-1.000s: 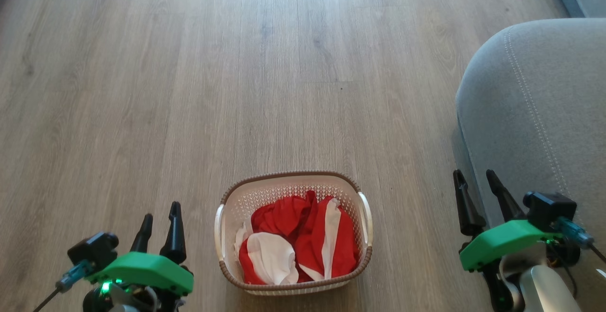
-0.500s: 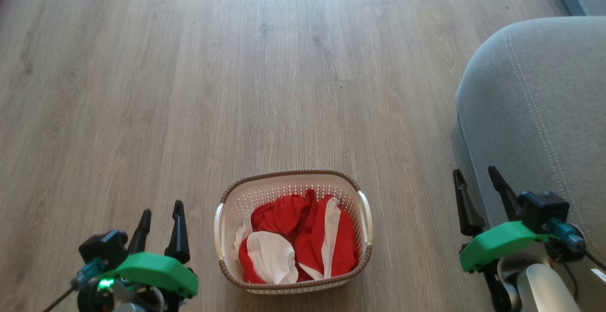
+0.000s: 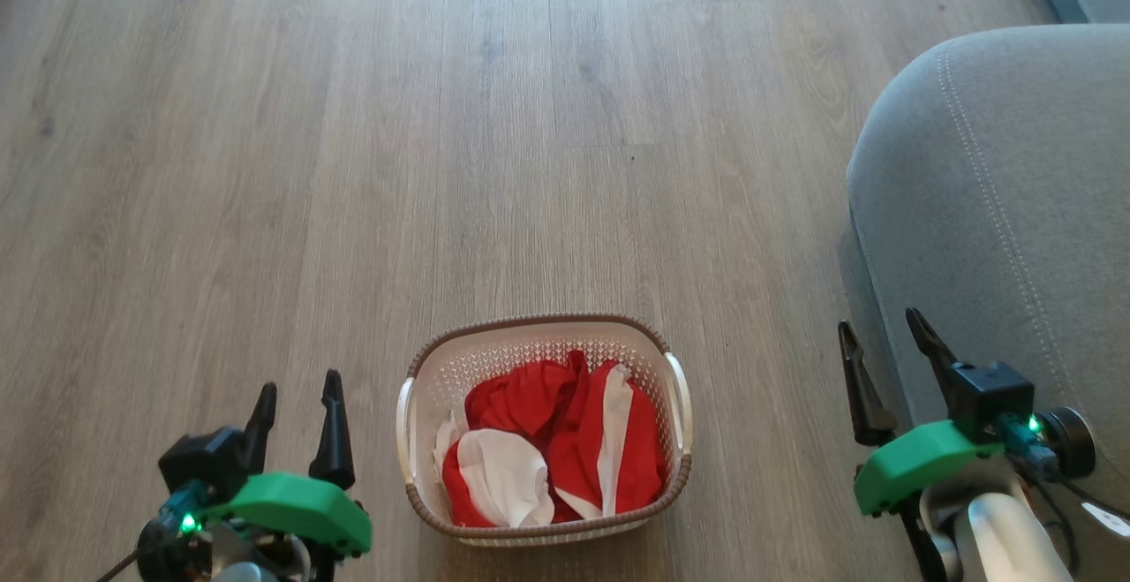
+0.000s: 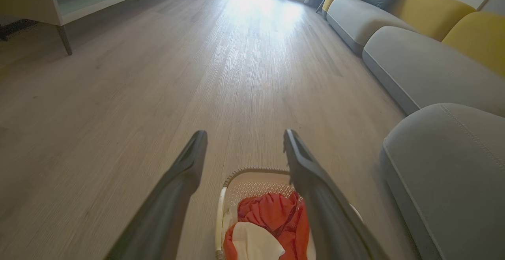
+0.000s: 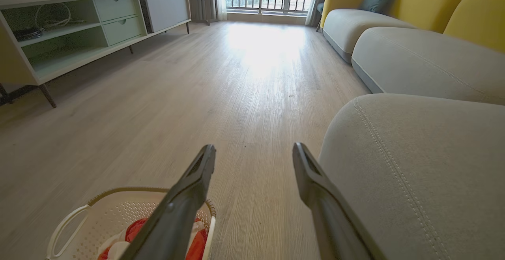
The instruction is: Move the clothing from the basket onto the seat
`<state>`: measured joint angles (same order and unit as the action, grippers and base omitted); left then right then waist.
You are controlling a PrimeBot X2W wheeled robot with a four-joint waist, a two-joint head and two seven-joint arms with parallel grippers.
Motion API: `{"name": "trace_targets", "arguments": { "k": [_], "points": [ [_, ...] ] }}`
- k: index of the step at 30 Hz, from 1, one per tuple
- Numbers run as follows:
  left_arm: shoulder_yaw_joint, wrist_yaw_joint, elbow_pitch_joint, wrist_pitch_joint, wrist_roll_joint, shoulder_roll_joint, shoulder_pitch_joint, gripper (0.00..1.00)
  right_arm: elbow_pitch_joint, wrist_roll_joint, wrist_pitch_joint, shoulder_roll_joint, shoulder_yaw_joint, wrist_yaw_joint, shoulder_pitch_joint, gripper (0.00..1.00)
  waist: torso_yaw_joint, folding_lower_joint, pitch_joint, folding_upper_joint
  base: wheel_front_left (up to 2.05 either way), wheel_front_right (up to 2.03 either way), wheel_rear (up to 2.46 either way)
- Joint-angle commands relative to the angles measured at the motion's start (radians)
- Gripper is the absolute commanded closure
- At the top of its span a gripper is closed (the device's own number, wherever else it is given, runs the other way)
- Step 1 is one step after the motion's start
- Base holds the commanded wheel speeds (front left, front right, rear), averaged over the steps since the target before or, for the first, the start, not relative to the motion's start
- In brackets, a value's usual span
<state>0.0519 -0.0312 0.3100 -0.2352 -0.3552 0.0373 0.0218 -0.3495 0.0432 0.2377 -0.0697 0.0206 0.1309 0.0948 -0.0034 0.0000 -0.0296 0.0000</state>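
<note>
Standing on the wooden floor [image 3: 353, 167], the basket [image 3: 530, 321] is at 6 o'clock in the head view. The clothing [image 3: 565, 441] lies inside it, a crumpled heap of red fabric with white panels (the perforated far wall of the basket is bare above the heap). The seat [image 3: 998, 193] is at 3 o'clock, grey, with a rounded edge and a light stitched seam. It is apart from the basket, with a strip of floor between them.

The left hand [image 3: 300, 383] is at 7 o'clock, beside the left side of the basket and not touching it. Its two dark fingers are spread apart and hold nothing. The right hand [image 3: 878, 320] is at 4 o'clock, near the rounded edge of the seat. It is released as well, with only air between its fingers.

In the right wrist view a low sideboard [image 5: 79, 27] stands at 10 o'clock. Yellow backrests [image 5: 465, 11] rise at 1 o'clock behind more grey cushions [image 5: 414, 58].
</note>
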Motion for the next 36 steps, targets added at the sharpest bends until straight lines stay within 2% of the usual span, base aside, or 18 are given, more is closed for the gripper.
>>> {"name": "trace_targets", "arguments": {
  "k": [1,7,20,26,30,36],
  "points": [
    [-0.025,-0.009,-0.027,-0.021,0.038,0.013,0.059,0.00,0.026,-0.040,0.019,-0.003,-0.027,0.000,0.060,0.00,0.000,0.0000,-0.002,0.0000,0.00,0.00,0.00],
    [-0.024,-0.010,-0.023,-0.027,0.056,0.013,0.063,0.00,0.024,-0.058,0.024,-0.002,-0.026,0.000,0.062,0.00,-0.002,0.0000,-0.006,0.0000,0.00,0.00,0.00],
    [-0.026,-0.004,-0.013,-0.027,0.050,0.013,0.072,0.00,0.018,-0.003,0.024,0.001,-0.028,0.000,0.069,0.00,-0.005,0.0000,-0.018,0.0000,0.00,0.00,0.00],
    [-0.021,-0.005,-0.019,-0.027,0.050,0.013,0.085,0.00,0.030,0.002,0.024,-0.002,-0.030,0.000,0.083,0.00,-0.013,0.0000,-0.056,0.0000,0.00,0.00,0.00],
    [0.001,-0.008,-0.028,-0.027,0.048,0.013,0.121,0.00,0.052,0.005,0.024,-0.003,-0.026,0.000,0.112,0.00,-0.026,0.0000,-0.137,0.0000,0.00,0.00,0.00],
    [0.074,-0.015,-0.027,-0.027,0.055,0.013,0.242,0.00,0.092,0.013,0.024,-0.016,-0.013,0.000,0.196,0.00,-0.043,0.0000,-0.339,0.0000,0.00,0.00,0.00]
  ]
}}
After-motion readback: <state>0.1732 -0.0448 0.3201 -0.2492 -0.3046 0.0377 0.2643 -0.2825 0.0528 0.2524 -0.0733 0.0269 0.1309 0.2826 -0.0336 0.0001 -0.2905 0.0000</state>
